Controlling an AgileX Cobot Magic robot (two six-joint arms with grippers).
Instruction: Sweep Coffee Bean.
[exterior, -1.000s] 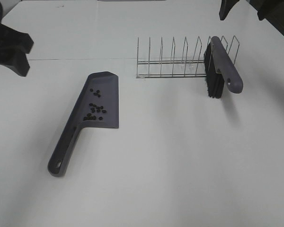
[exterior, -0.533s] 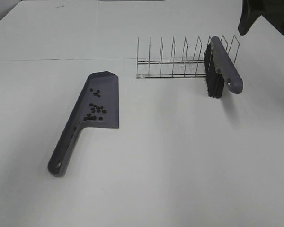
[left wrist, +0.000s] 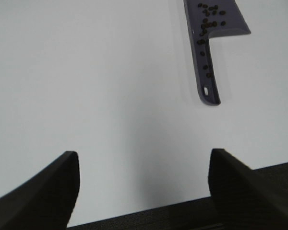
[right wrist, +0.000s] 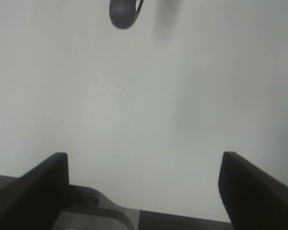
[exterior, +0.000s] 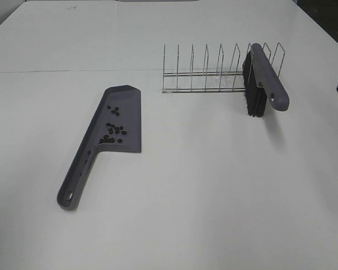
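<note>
White tabletop fills every view and carries all task items.

Status: the coffee beans lie clustered on the blade of the grey-purple dustpan, left of centre in the high view, with a few strung along its handle in the left wrist view. No loose bean is visible on the bare table. The brush stands bristles-down in the end slot of the wire rack, upper right of centre.

End effectors: the left gripper has its jaws spread wide and holds nothing; the dustpan handle appears in the upper right of its view, well apart. The right gripper is likewise wide open and empty, with only the rounded brush handle tip at the top of its view.

Procedure: sweeping appears complete. Judged from this state, keep both arms clear of the dustpan. Any contact with the handle could tip the blade and scatter beans. Retreat high and away from the rack to avoid dislodging the brush.
</note>
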